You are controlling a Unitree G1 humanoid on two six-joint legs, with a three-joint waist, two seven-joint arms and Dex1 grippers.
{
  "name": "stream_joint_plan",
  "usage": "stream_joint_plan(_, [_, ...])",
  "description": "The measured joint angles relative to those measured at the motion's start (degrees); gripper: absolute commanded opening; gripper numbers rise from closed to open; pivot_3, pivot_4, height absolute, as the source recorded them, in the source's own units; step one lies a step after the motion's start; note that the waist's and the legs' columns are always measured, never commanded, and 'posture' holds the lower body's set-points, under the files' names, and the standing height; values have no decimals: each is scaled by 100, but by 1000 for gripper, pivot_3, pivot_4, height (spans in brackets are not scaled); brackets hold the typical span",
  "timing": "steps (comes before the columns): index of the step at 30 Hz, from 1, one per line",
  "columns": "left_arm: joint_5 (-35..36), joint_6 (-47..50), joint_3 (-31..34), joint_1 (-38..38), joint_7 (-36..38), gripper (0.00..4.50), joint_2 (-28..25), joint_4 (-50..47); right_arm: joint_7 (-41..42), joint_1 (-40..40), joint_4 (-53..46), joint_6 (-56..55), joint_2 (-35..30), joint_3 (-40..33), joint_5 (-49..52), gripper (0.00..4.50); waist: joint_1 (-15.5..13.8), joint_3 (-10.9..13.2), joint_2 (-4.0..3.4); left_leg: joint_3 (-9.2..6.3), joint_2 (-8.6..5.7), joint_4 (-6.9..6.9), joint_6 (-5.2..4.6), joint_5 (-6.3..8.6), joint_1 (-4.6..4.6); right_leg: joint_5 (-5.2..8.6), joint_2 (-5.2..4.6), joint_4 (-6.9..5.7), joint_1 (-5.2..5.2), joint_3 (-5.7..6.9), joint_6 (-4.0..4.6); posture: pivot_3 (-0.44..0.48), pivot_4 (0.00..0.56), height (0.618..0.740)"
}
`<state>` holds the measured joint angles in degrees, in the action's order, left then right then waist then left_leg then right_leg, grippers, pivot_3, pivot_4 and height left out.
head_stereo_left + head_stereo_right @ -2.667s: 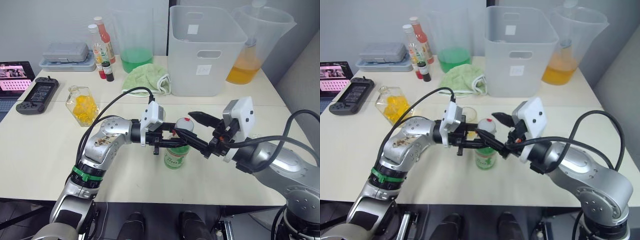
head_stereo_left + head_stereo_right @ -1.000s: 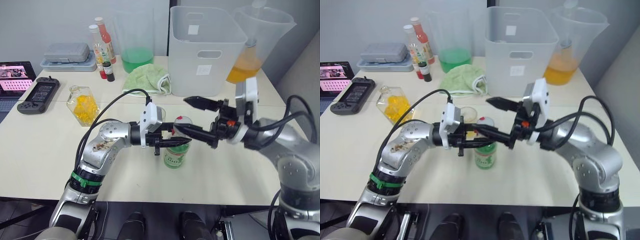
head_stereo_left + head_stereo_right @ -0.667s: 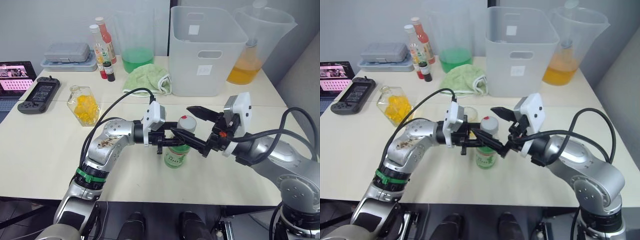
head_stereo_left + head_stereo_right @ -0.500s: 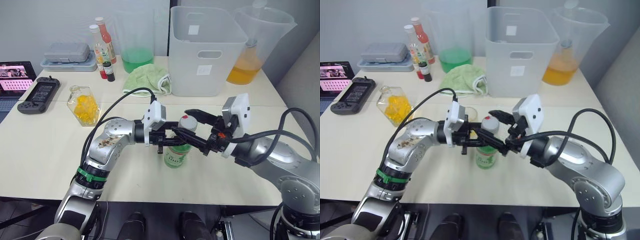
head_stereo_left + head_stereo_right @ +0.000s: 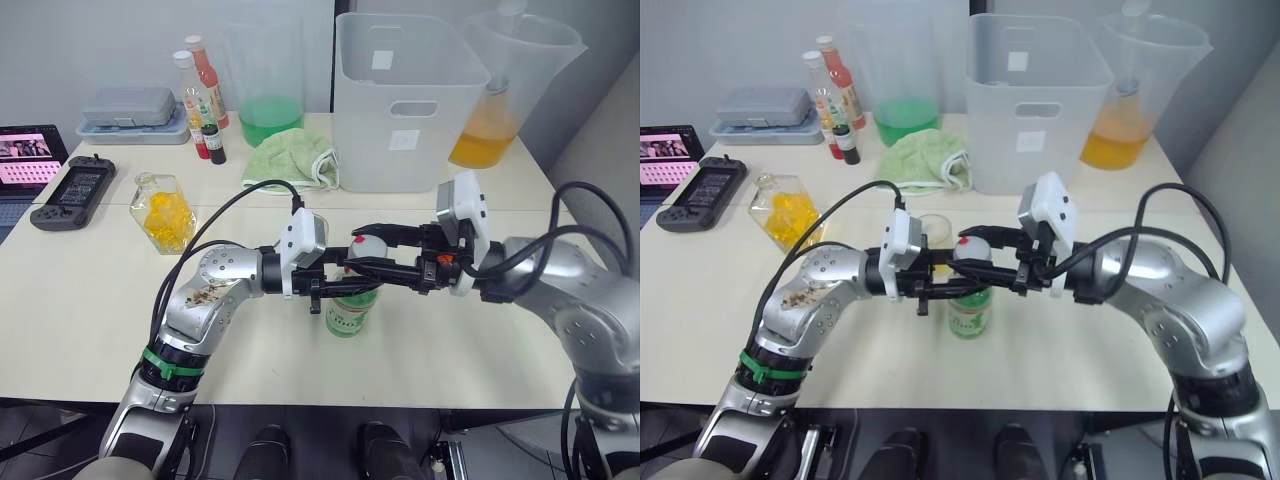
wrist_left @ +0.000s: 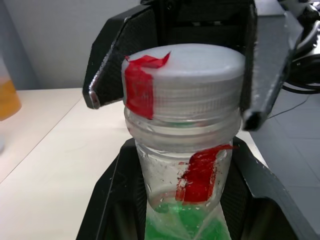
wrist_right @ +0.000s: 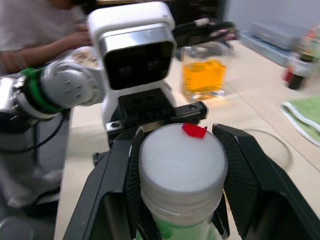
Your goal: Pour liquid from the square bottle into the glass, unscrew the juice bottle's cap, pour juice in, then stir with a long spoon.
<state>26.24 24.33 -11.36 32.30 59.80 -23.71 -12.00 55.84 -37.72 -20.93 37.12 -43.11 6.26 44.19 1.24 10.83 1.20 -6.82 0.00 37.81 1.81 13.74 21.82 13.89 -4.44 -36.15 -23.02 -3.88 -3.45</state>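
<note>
The left gripper (image 5: pixel 335 290) is closed on the juice bottle (image 5: pixel 349 308) just below its neck, holding it upright on the white table (image 5: pixel 80 290) near the front edge; in the left wrist view its black fingers (image 6: pixel 112 200) flank the neck with its red band. The right gripper (image 5: pixel 975 255) reaches in from the opposite side with its two fingers set either side of the juice bottle's cap (image 7: pixel 181 165), still screwed on; in the right wrist view the fingers (image 7: pixel 112 192) sit narrowly apart and close against the cap's sides, though firm contact cannot be told. The left wrist view shows the red tape mark on the cap's rim and green liquid under the neck; the right wrist view instead shows the square bottle (image 7: pixel 204 77) of yellow liquid beyond, and a person's sleeve at the table's far side. The glass (image 5: pixel 935 235) stands just behind the left gripper, seen from the head camera
</note>
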Motion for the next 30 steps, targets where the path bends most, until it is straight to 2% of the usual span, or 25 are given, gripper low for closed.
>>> stream_joint_plan(4, [15,87,24,-72,-136,1517,-73,-182,1558,-739,1157,-800,86,490,-517,1707,6,0,0,0,1,0,0,0,-6,-1,0,-2,4,0,1,0,150,740])
stream_joint_plan(5, [14,101,17,-78,-154,1517,-79,-211,1726,-811,1285,-902,98,537,-566,1707,4,0,0,0,1,0,0,0,-7,-1,0,-1,4,0,1,0,150,740])
stream_joint_plan(7, [14,205,32,-119,-283,1517,-160,-363,2798,-1571,2320,-1450,275,942,-951,1707,69,0,0,3,3,0,0,0,-18,-3,1,-6,5,-2,0,0,150,740])
stream_joint_plan(10, [14,241,20,-138,-336,1517,-202,-444,3373,-1990,2887,-1852,333,1237,-1070,1707,117,0,-1,2,6,-8,0,0,-36,-3,3,-5,22,-2,0,0,150,740])
stream_joint_plan(13, [41,278,20,-101,-340,1517,-321,-417,3453,-2228,3217,-2106,346,1511,-1070,1707,133,-1,0,2,8,-9,1,0,-53,-2,3,-4,39,-1,0,0,150,740])
stream_joint_plan(15, [51,290,19,-77,-334,1517,-325,-377,3459,-2290,3290,-2111,342,1573,-1063,2768,147,0,0,2,8,-9,1,0,-64,-2,4,-5,48,-1,0,0,150,740])
stream_joint_plan(20, [107,294,31,-55,-281,1517,-324,-355,3450,-2187,3376,-1974,276,1585,-1269,4406,139,0,-1,2,7,-10,1,1,-51,-3,2,-6,35,-2,2,0,150,740])
stream_joint_plan(24, [113,257,3,15,-221,1517,-273,-320,3295,-1904,2741,-1526,269,1165,-1106,4458,119,0,-1,0,4,-6,1,1,7,-6,-1,-20,-22,-2,5,0,150,740])
stream_joint_plan(30, [112,156,-60,98,-130,1517,-167,-112,2066,-660,1126,-181,33,22,-280,4458,-14,0,0,-5,-3,-1,1,1,16,-7,-4,-15,-21,-1,5,0,150,740])
